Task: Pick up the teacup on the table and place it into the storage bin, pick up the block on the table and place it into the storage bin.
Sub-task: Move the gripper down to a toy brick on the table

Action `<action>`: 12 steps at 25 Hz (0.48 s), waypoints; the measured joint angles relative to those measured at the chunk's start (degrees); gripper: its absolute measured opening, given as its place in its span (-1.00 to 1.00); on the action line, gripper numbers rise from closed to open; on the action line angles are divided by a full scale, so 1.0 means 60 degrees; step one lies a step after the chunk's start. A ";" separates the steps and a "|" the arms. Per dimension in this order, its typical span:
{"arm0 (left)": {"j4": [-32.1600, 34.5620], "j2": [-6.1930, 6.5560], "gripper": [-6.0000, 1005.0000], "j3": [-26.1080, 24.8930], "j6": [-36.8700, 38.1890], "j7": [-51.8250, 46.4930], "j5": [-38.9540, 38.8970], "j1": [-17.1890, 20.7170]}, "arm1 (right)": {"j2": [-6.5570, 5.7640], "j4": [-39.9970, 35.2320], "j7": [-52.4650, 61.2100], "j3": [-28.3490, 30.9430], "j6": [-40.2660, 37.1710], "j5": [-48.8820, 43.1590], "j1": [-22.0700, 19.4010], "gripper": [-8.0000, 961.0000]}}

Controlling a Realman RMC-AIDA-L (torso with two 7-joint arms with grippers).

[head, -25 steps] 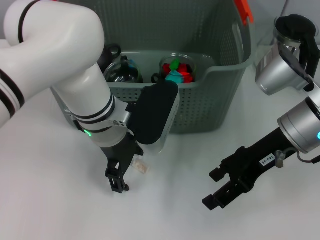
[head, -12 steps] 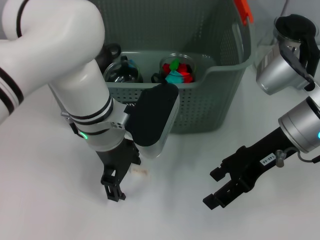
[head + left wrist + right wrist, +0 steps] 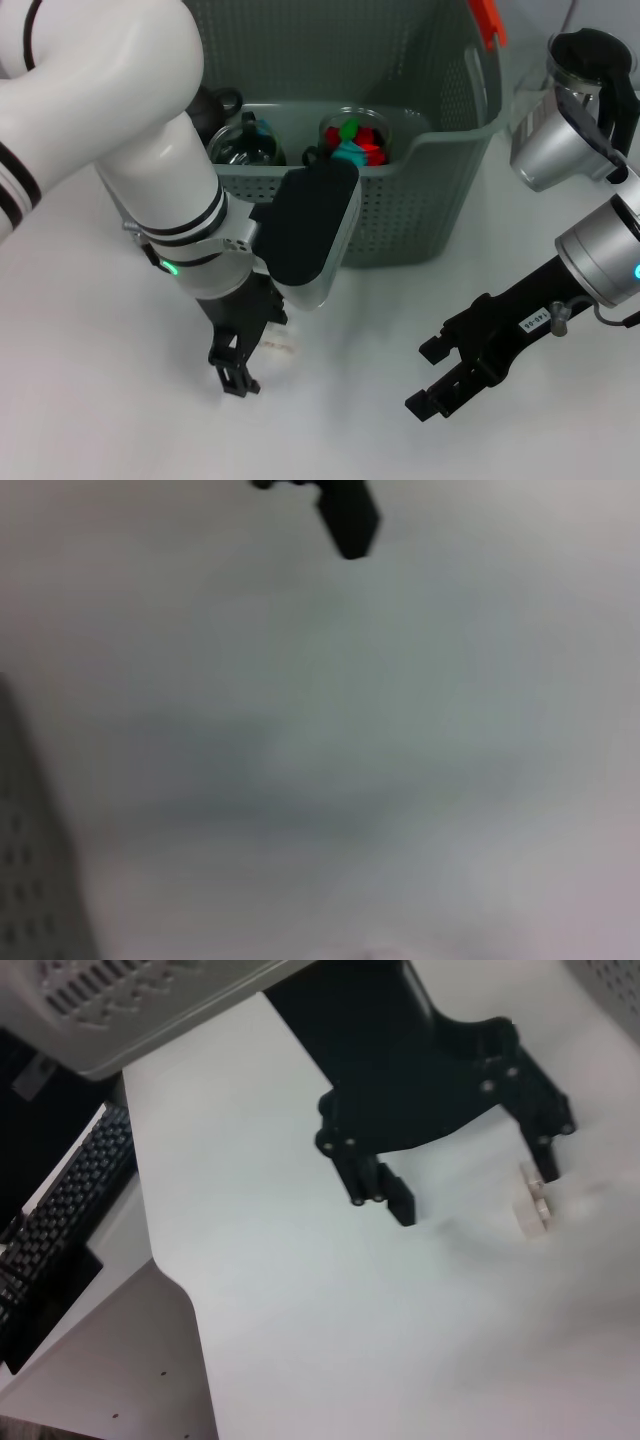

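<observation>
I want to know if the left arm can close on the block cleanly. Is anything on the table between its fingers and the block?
Nothing visible is. The left gripper is open and low over the white table. In the right wrist view the small pale block lies right beside one finger, with only bare table between it and the other finger.

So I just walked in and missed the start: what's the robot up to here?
The left pincer is low over the white table, open around a small pale block it has not lifted yet. The storage bin behind it holds a teacup with coloured pieces inside. The right pincer hangs open off to the side, holding nothing.
</observation>
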 joint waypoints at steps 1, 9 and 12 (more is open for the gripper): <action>0.0006 0.0001 0.76 0.0004 -0.0063 -0.0042 -0.0001 -0.0005 | 0.0000 0.0000 0.0000 0.0000 -0.0001 0.0000 0.0000 0.97; -0.0303 0.0001 0.75 0.0083 -0.0697 -0.0146 0.0071 -0.0103 | 0.0014 0.0000 0.0000 -0.0018 0.0001 0.0000 0.0000 0.97; -0.0369 0.0001 0.74 0.0086 -0.0798 -0.0160 0.0060 -0.0103 | 0.0015 0.0000 0.0000 -0.0015 0.0008 0.0000 -0.0003 0.97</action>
